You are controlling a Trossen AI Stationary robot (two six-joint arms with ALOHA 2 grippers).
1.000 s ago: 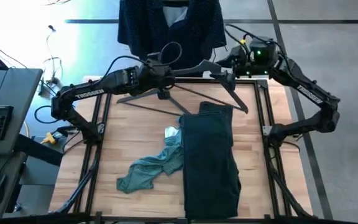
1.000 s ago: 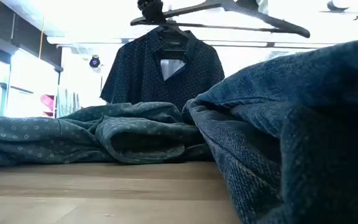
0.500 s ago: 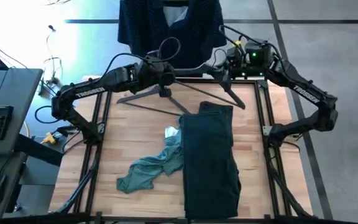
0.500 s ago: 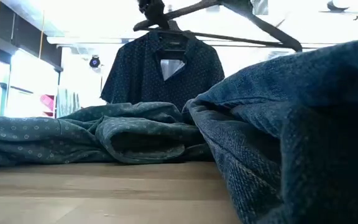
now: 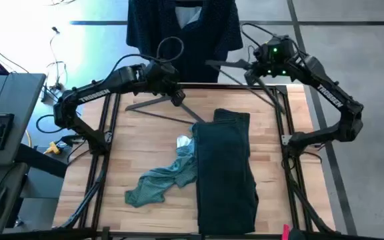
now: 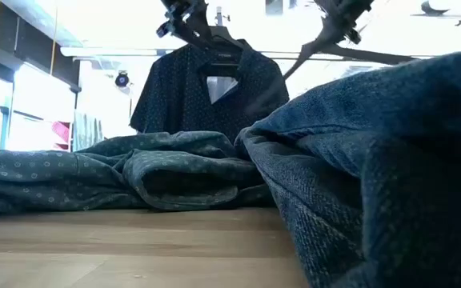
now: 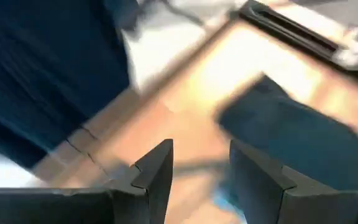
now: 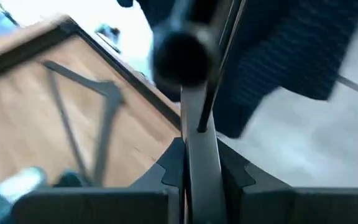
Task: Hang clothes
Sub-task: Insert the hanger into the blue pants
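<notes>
Right gripper (image 8: 194, 171): clamped on the grey hanger (image 5: 245, 77), held above the table's far edge.
Left gripper (image 7: 197, 177): fingers apart, holding nothing, over the far left of the table (image 5: 145, 147).
Navy dotted shirt (image 5: 182, 30): hanging beyond the table.
Black trousers (image 5: 225, 170): flat on the table.
Teal shirt (image 5: 162, 180): crumpled, touching the trousers.

Navy shirt (image 5: 182, 27) cut off by top edge; left wrist view motion-blurred.
</notes>
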